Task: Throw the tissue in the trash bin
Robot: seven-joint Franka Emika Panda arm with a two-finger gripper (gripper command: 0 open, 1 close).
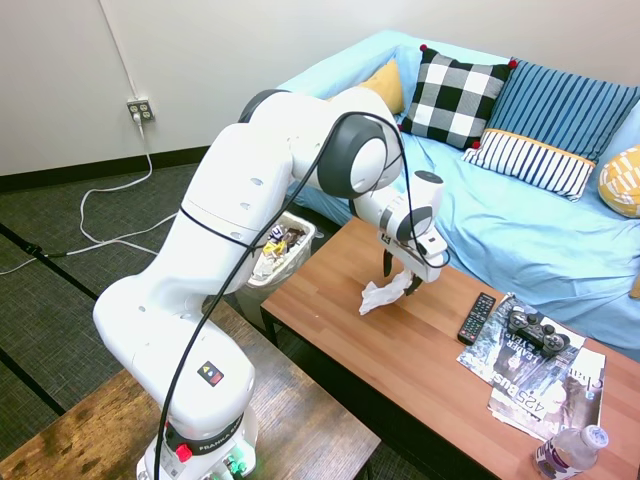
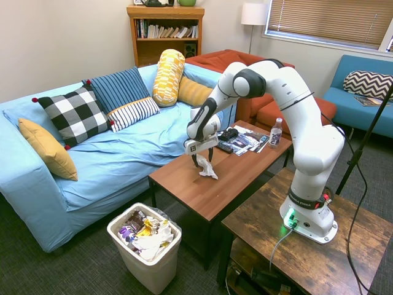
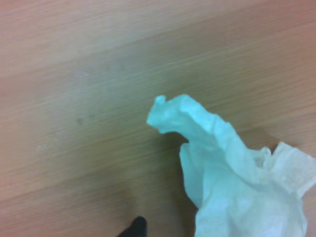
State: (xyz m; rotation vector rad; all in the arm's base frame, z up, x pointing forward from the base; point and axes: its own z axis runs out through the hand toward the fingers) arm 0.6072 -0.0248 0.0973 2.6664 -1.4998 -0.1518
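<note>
My claw (image 1: 398, 283) hangs open over the tissue (image 1: 380, 296) on the desk (image 1: 400, 350), the trash bin (image 2: 150, 261) well apart on the floor.

Wooden coffee table (image 1: 400, 350): tissue (image 1: 378, 296), remote (image 1: 476, 318), magazines (image 1: 535, 375) under game controller (image 1: 536, 329), water bottle (image 1: 570, 452).

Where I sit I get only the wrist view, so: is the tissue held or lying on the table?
Observer: Lying on the table. The gripper is open just above the tissue.
Operator: And my target?
Observer: The bin stands on the floor off the table's end, beside the sofa.
Operator: Room inside?
Observer: Wrappers fill it nearly to the rim.
</note>
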